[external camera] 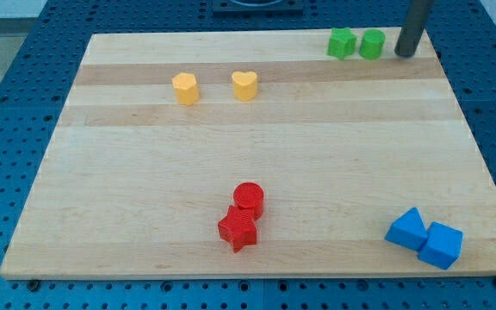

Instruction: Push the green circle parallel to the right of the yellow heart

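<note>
- Nearest me, at the view's bottom: two blue blocks (424, 238) touching at the right, and a red star (238, 229) touching a red circle (249, 198) near the middle. None of them matter here.
- Mid-board, toward the top left: a yellow hexagon-ish block (185, 88), and just right of it the yellow heart (244, 85), lobes up.
- Far edge, top right: a green star-like block (341, 43) just left of the green circle (371, 44), with a small gap between them.
- My tip (405, 53) sits just right of the green circle, apart from it, no contact that I can see.
- No claw on me, just a bare rod; nothing to open or close.
- The circle is round, so no long axis or heading to worry about.
- Key relation: the circle lies left of my tip, and its goal is down-left, level with the heart; I judge I should get above-right of it first.
</note>
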Available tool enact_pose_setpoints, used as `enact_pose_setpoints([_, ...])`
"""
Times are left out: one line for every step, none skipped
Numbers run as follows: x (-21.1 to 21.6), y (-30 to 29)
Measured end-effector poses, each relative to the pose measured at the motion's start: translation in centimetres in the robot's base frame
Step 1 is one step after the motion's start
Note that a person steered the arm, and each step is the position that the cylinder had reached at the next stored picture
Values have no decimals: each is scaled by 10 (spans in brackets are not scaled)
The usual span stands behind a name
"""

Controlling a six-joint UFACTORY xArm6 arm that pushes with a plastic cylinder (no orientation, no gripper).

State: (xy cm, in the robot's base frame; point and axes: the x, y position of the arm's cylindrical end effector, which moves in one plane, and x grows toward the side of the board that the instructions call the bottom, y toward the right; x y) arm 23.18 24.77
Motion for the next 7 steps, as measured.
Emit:
enact_pose_setpoints([-33,1])
enact_pose_setpoints([-28,-16])
enact_pose_setpoints([-5,-41])
enact_pose_setpoints([9,-58])
enact_pose_setpoints([19,-72])
enact_pose_setpoints([28,-81])
enact_pose_setpoints([43,-93])
